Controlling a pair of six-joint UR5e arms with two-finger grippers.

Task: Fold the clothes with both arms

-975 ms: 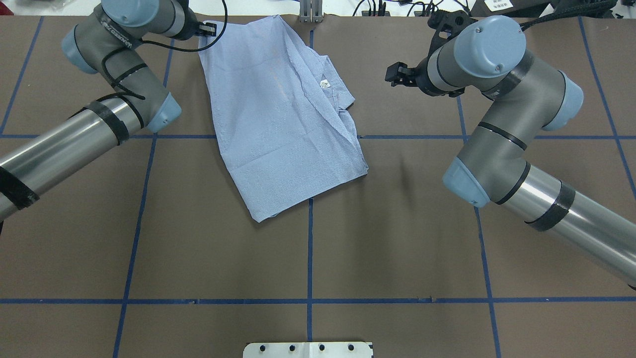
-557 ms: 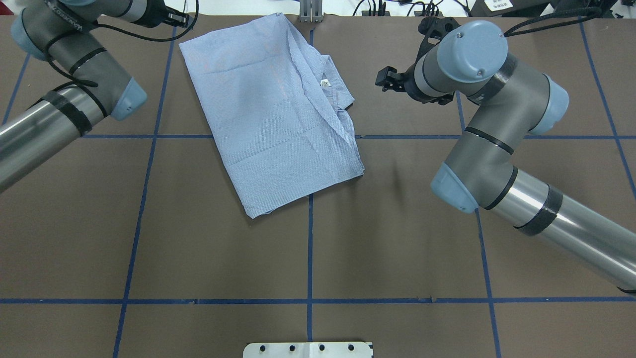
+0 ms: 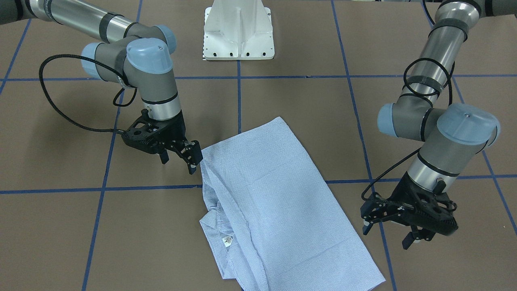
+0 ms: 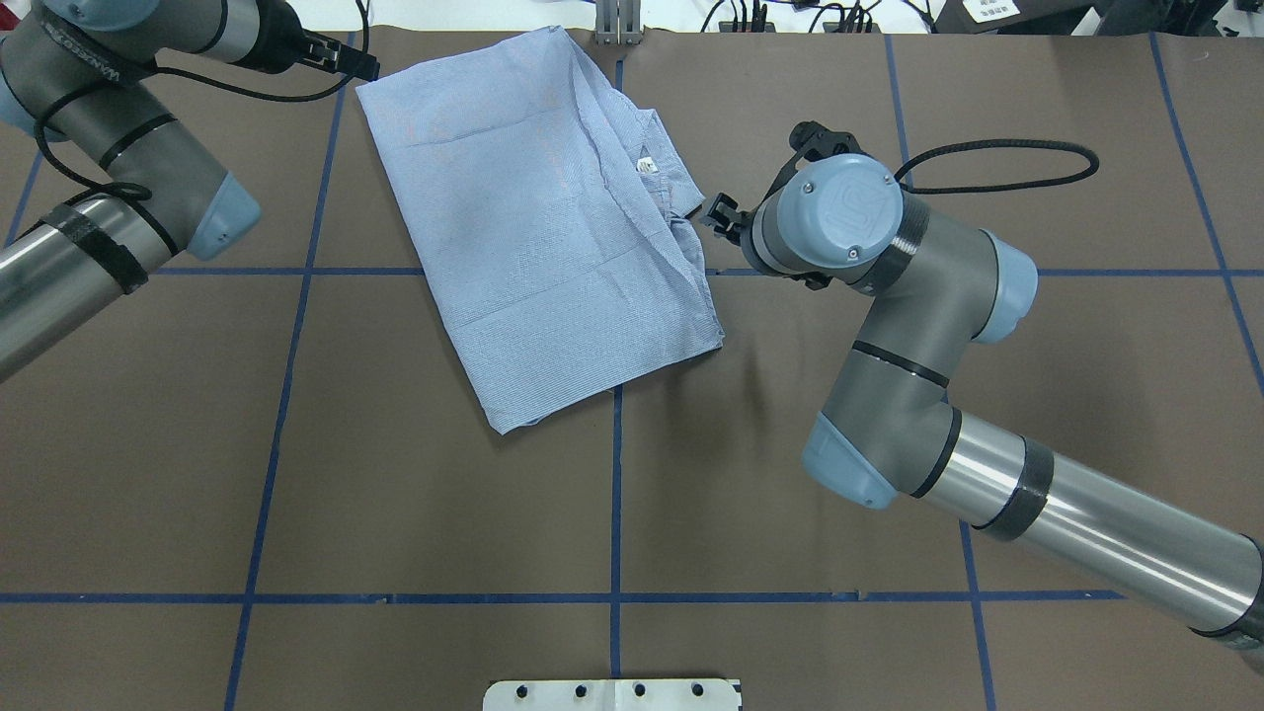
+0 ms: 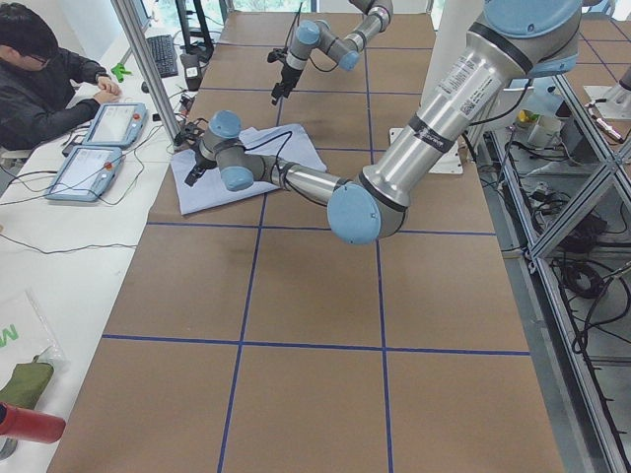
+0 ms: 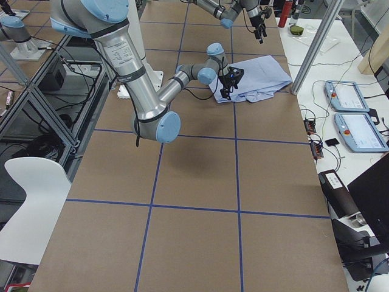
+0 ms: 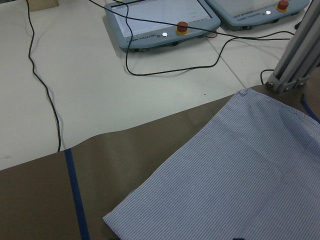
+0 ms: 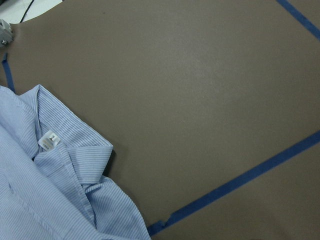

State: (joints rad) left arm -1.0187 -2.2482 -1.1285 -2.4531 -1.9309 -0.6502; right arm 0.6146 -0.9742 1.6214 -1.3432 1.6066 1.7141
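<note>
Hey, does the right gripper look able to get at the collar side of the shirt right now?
Probably yes. The right gripper, jaws apart, sits just beside the collar-side edge of the shirt, with nothing between them.

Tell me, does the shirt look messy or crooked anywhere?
Yes. The shirt lies crooked across the blue tape lines, not lined up with them. Its edge nearest the right gripper is bunched and wrinkled, with the collar and its white label poking out. The rest lies flat and smooth.

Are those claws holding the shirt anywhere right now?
Nothing is held. The right gripper sits open beside the shirt; the left gripper is open, clear of it.
</note>
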